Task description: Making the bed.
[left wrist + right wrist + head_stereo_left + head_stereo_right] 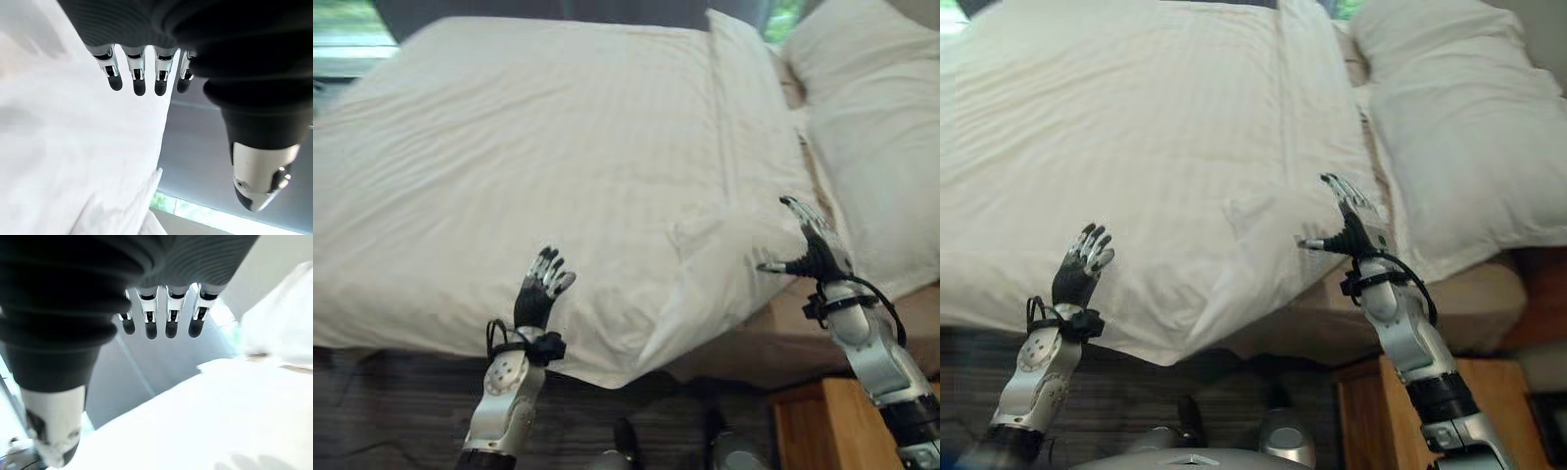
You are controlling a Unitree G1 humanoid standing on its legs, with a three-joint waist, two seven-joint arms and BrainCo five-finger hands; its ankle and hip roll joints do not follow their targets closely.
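Lying spread over the bed, white duvet (558,147), its folded-back corner (705,264) bunching just left of right hand (815,245). Hovering empty with fingers spread: that hand and left hand (540,290) at the near edge. Probably squaring up; next calling for pinching the corner and drawing it flat toward pillows (876,137).

The broad cream-white fabric duvet (538,147) carries faint woven stripes. The plump white fabric pillows (876,127) are plain. The bed's padded base (773,338) is tan, beside an orange-brown wooden cabinet (822,421).
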